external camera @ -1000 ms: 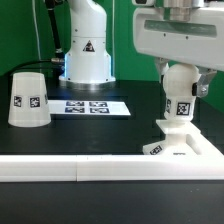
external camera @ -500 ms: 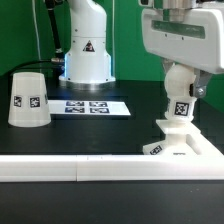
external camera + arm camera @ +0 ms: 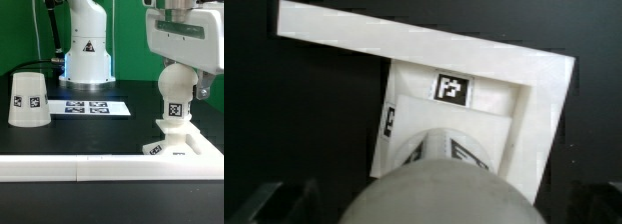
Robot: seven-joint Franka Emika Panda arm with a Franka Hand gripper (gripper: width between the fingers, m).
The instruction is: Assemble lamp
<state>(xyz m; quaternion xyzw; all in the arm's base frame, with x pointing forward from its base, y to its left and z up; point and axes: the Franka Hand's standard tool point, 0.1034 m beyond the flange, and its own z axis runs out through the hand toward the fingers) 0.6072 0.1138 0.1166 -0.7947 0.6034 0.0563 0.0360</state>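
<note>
Gripper [image 3: 178, 86] was open, straddling the bulb [image 3: 175, 95]; in the wrist view both fingers [image 3: 278, 200] stood clear of it with a gap on each side. Bulb stood upright, neck down in the square base [image 3: 192, 148], which sat against the border rail [image 3: 70, 168] at the counter's front edge, exterior view's right. Shade [image 3: 28, 100] sat mouth-down near the counter's edge at the exterior view's left, well apart, with the marker board [image 3: 95, 106] between.

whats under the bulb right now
The bulb stands neck-down on the flat square base. Whether the neck is seated in a socket cannot be seen, because the neck itself covers that spot.
</note>
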